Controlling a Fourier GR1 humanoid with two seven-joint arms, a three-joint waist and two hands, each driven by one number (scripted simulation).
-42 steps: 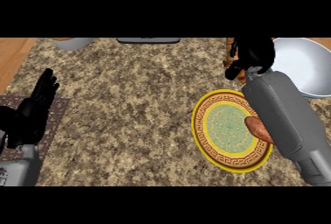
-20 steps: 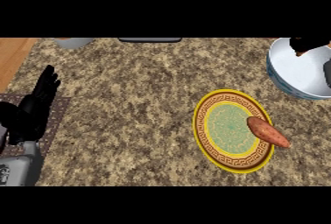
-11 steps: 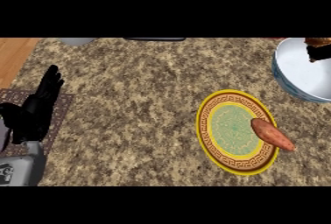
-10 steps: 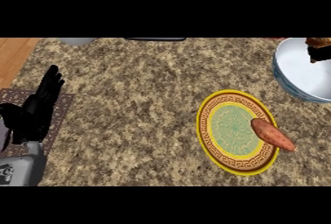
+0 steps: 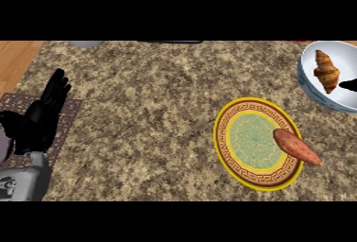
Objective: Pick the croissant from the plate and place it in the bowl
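The golden croissant point(image 5: 326, 71) lies inside the white bowl point(image 5: 311, 53) at the upper right, with nothing holding it. Only a small black tip of my right hand point(image 5: 349, 85) shows at the right edge, over the bowl and just beside the croissant. The yellow-rimmed plate point(image 5: 244, 137) with a green centre sits right of the middle. An orange sweet potato point(image 5: 297, 147) lies across its right rim. My left hand point(image 5: 40, 120) rests open at the far left, fingers up.
The speckled stone counter point(image 5: 153, 104) fills the view. A patterned mat point(image 5: 68, 118) lies under my left hand. A grey round object point(image 5: 85, 44) and a dark item point(image 5: 171, 41) sit at the far edge. Wood point(image 5: 17, 54) shows at upper left.
My right hand carried the croissant from the plate to the bowl, let it go there and drew back to the right edge. The left hand stayed put.
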